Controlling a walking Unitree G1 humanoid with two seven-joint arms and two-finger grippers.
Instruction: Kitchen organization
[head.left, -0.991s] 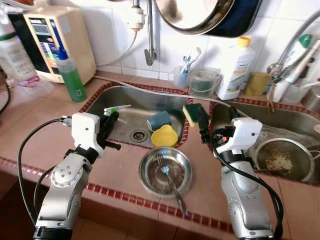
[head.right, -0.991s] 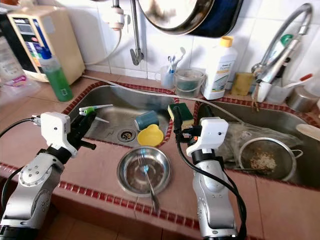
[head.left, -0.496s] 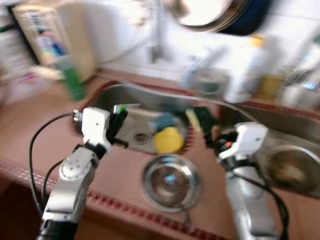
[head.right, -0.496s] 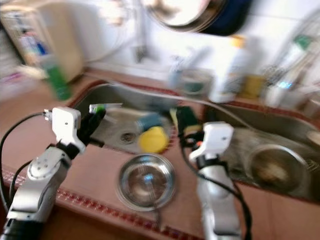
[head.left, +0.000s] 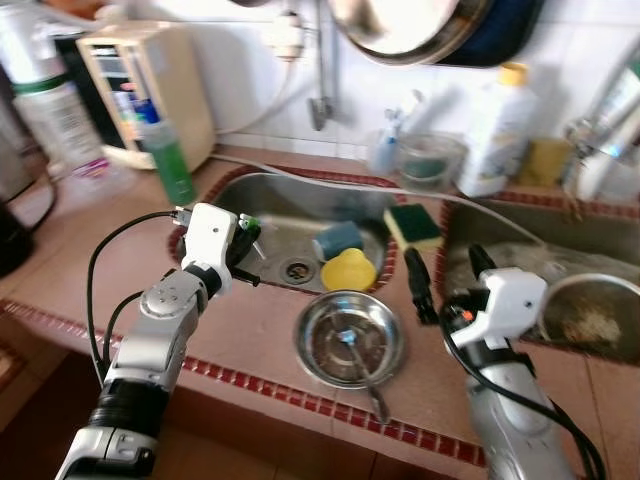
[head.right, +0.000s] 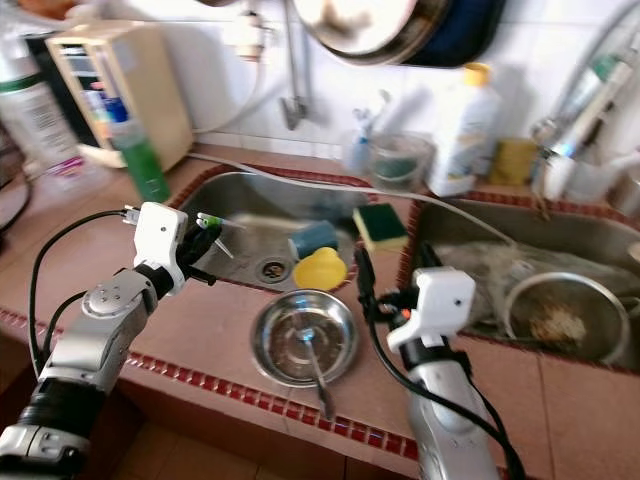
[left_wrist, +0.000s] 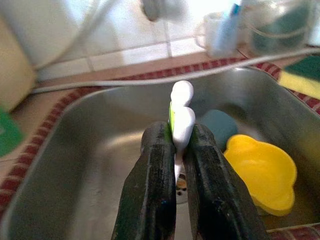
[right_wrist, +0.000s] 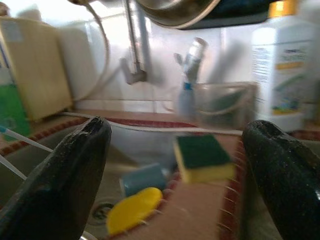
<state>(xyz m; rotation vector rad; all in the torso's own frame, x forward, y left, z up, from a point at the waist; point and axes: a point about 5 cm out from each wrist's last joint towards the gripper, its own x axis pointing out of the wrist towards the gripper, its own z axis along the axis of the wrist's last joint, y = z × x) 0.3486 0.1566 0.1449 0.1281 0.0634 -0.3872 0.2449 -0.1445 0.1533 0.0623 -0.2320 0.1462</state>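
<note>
The left gripper (left_wrist: 176, 150) sits left of centre in the head views, over the near-left rim of the left sink (head.left: 290, 205). Its fingers (left_wrist: 150, 200) are closed tight on a white-and-green pair of joined sticks, whose ends poke out past the tips. In the basin behind it lie a blue cup (head.left: 338, 239) on its side and a yellow lid (head.left: 348, 270), touching each other beside the drain. A steel bowl (head.left: 350, 340) with a fork (head.left: 362, 370) in it stands on the counter (head.left: 250, 330) at lower centre. A yellow-green sponge (head.left: 412, 225) lies on the ridge between the two sinks. The right gripper (head.left: 445, 275) hovers right of centre, near that ridge, its fingers (right_wrist: 65, 175) spread wide and holding nothing.
</note>
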